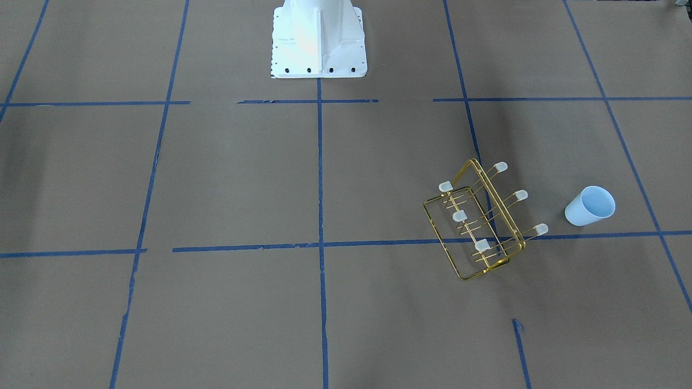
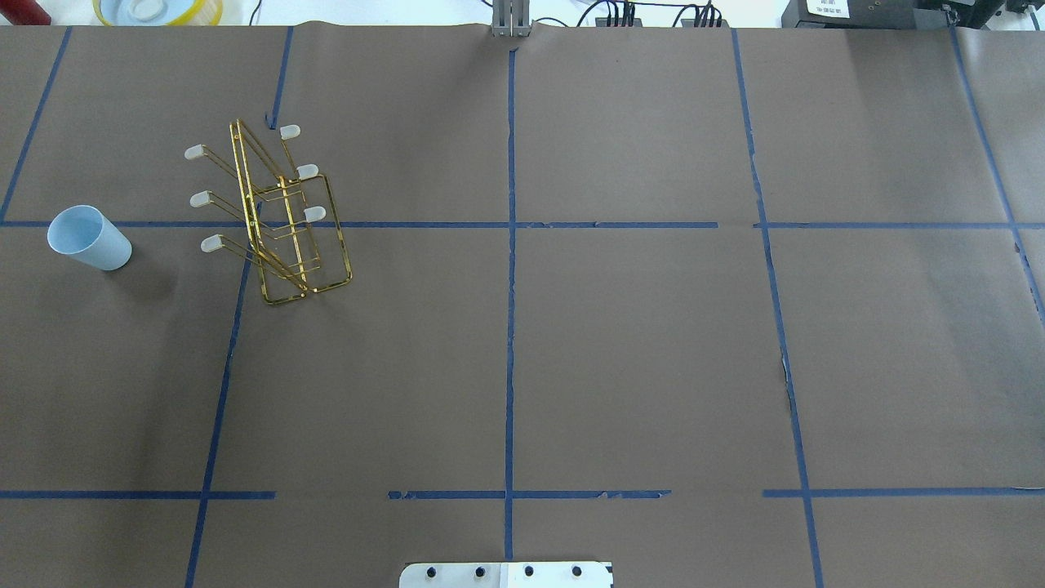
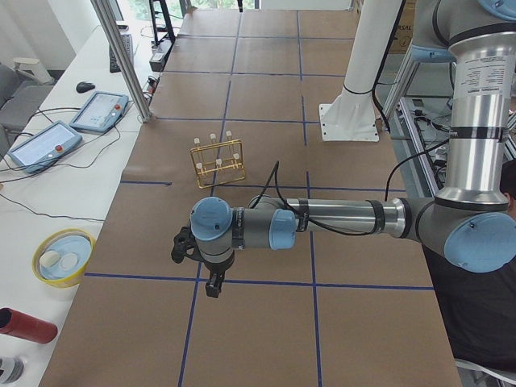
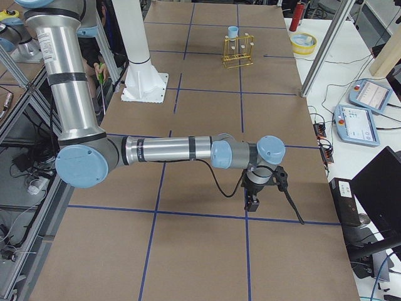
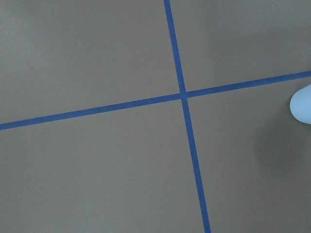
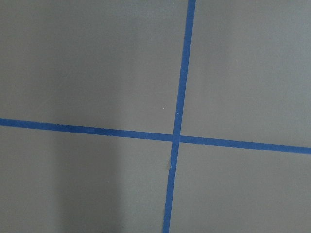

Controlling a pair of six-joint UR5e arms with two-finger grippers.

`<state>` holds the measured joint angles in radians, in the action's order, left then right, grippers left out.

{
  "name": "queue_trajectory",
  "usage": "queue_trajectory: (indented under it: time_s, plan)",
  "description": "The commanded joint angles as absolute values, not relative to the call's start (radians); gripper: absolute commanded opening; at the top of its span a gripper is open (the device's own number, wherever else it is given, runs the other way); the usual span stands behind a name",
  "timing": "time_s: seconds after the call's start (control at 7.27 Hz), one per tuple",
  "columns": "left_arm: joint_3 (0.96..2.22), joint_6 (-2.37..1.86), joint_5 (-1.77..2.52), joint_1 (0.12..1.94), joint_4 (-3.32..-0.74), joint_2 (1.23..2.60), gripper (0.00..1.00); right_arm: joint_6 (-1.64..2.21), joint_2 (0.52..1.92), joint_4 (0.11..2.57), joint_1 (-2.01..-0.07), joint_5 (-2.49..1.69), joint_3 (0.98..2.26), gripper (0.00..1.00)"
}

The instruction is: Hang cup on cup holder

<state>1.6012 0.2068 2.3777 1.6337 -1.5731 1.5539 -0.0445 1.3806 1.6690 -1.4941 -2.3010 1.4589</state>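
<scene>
The pale blue cup (image 2: 88, 237) stands upright on the brown table, mouth up, and also shows small in the exterior right view (image 4: 233, 31). A short gap away stands the gold wire cup holder (image 2: 282, 220) with white-capped prongs, all bare (image 1: 476, 221). A sliver of the cup (image 5: 302, 104) shows at the left wrist view's right edge. My left gripper (image 3: 211, 286) hangs over the table end near the cup; I cannot tell if it is open. My right gripper (image 4: 252, 202) hangs far from both at the other end; its state cannot be told either.
The white robot base (image 1: 318, 38) stands mid-table on my side. Off the table's far edge on my left lie a yellow roll (image 3: 63, 256) and a red cylinder (image 3: 24, 325). Teach pendants (image 4: 363, 119) and a metal post (image 2: 511, 16) line the far edge.
</scene>
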Motion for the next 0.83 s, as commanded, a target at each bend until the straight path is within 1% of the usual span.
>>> queue_trajectory:
  time_s: [0.0,0.14,0.69]
  plan:
    - [1.588,0.216,2.376,1.634,-1.604,1.555,1.00,-0.043,1.381,1.669,-1.494,-2.301,1.459,1.00]
    - [1.565,0.209,2.378,1.634,-1.670,1.552,1.00,-0.044,1.381,1.669,-1.494,-2.301,1.459,1.00]
    - [1.557,0.198,2.376,1.634,-1.677,1.554,1.00,-0.043,1.381,1.669,-1.494,-2.301,1.459,1.00]
